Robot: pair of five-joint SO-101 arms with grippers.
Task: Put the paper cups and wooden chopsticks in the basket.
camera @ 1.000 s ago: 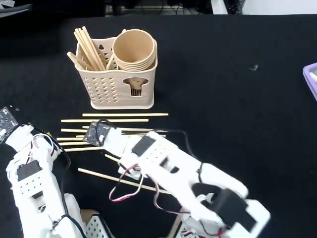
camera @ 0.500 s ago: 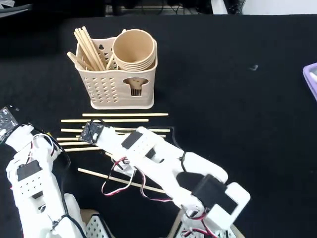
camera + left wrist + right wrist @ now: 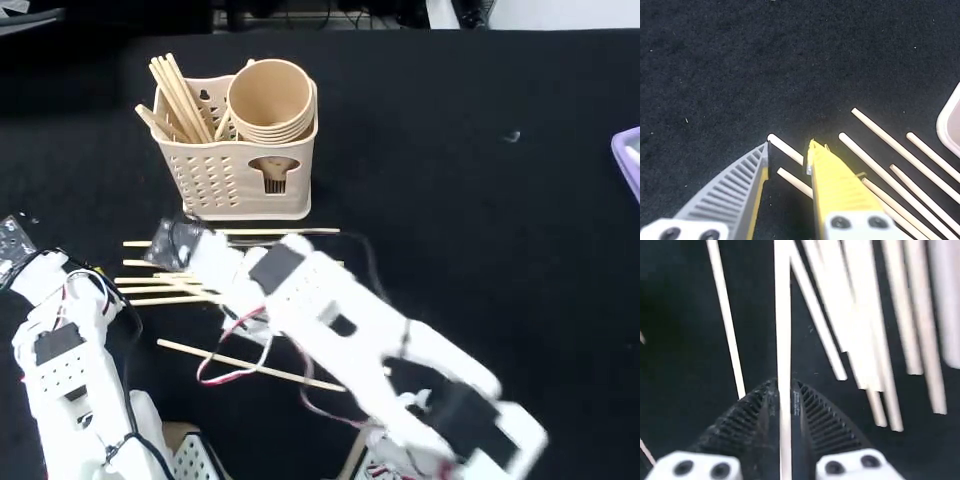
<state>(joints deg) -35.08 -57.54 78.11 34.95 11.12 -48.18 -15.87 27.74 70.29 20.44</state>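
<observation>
While your right gripper (image 3: pixel 783 386) pinches one slim, round wooden chopstick (image 3: pixel 782 315) between ribbed black fingers (image 3: pixel 820 415), your left gripper (image 3: pixel 787 145) hangs open over loose sticks (image 3: pixel 890 135) on black cloth (image 3: pixel 480 250) beside the perforated basket (image 3: pixel 240 185) of nested paper cups (image 3: pixel 272 100).

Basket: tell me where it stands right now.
In the high view the basket stands left of centre on the far side of the table, holding the stacked paper cups and several chopsticks; loose chopsticks lie just in front of it.
</observation>
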